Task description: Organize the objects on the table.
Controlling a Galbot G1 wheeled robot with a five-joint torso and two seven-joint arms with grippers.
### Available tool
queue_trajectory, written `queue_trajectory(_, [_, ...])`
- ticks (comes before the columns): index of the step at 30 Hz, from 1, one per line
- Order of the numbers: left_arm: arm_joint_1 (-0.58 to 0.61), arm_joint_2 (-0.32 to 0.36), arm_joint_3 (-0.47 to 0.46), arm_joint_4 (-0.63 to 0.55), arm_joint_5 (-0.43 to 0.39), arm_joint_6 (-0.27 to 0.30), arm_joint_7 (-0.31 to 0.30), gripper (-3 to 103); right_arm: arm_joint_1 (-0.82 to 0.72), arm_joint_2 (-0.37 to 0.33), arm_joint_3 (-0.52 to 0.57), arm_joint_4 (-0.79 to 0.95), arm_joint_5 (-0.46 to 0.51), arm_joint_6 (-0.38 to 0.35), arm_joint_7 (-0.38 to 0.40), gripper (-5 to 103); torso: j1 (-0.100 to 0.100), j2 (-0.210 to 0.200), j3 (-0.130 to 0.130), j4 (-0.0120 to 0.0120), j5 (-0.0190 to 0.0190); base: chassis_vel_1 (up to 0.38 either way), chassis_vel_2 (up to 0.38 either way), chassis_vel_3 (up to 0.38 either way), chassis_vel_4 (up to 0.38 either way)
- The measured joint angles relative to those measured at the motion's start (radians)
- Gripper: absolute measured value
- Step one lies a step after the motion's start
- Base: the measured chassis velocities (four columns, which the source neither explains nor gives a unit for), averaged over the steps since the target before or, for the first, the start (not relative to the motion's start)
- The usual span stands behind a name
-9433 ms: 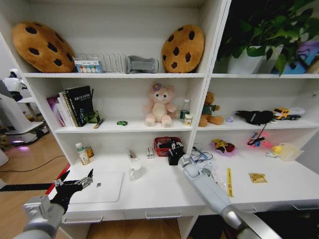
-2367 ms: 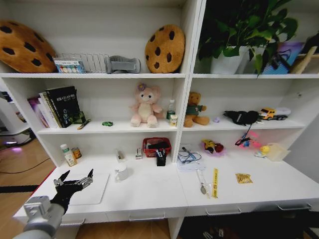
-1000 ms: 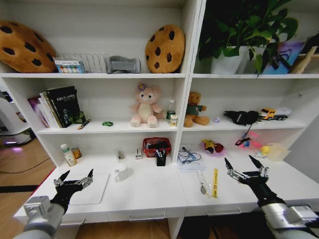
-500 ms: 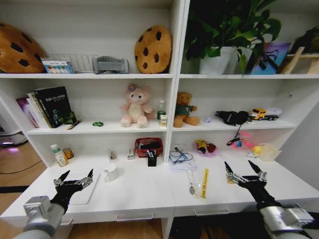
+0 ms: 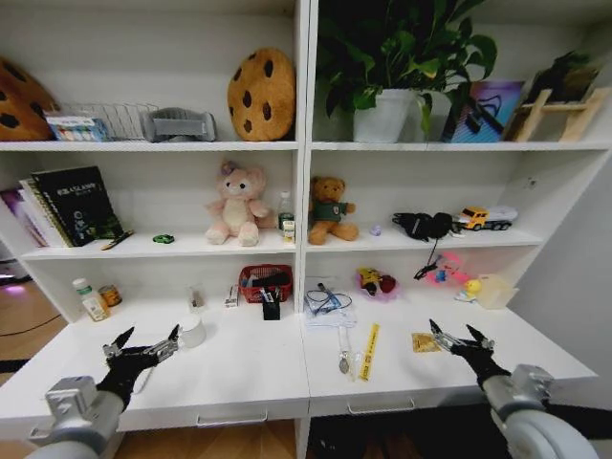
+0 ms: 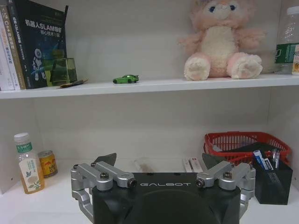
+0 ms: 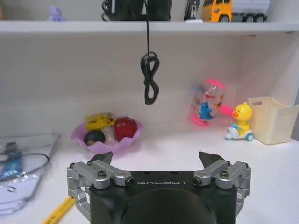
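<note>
Both claws spread and empty over the long white worktop: left claw nearer the tiny green toy car on the shelf above; right claw farther.

Left pincer, right pincer: black bodies, silver linkage brackets with dark screws, black pointed fingertips. White "GALBOT" lettering on each housing. Grey forearm casings behind, apparently matte plastic.
</note>
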Motion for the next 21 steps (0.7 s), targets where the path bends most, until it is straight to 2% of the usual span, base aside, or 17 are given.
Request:
queue_trajectory(4, [0.000, 0.000, 0.000, 0.000, 0.000, 0.000, 0.000, 100, 0.062, -0.036, -0.049, -0.105, -0.035, -0.012, -0.046, 100, 0.000, 0.000, 0.000, -0.0009, 0.0004, 0.000, 0.000, 0.000, 0.000])
queue_trajectory(13, [0.000, 0.000, 0.000, 0.000, 0.000, 0.000, 0.000, 100, 0.147, -0.029, -0.161, -0.208, -0.090, 0.001, -0.077, 102, 0.000, 0.000, 0.000, -0.0006, 0.0000, 0.000, 0.000, 0.000, 0.000])
queue_trajectory(15, [0.000, 0.000, 0.000, 0.000, 0.000, 0.000, 0.000, 100, 0.184, -0.021, -0.206, -0.251, -0.105, 0.005, -0.081, 99, 0.000, 0.000, 0.000, -0.0006, 0.0001, 0.000, 0.000, 0.000, 0.000])
queue_trajectory(19, [0.000, 0.000, 0.000, 0.000, 0.000, 0.000, 0.000, 100, 0.211, -0.016, -0.237, -0.278, -0.111, 0.006, -0.082, 97, 0.000, 0.000, 0.000, -0.0006, 0.0001, 0.000, 0.000, 0.000, 0.000])
queue_trajectory(21, [0.000, 0.000, 0.000, 0.000, 0.000, 0.000, 0.000, 100, 0.235, -0.012, -0.258, -0.297, -0.123, 0.012, -0.083, 92, 0.000, 0.000, 0.000, -0.0006, 0.0000, 0.000, 0.000, 0.000, 0.000])
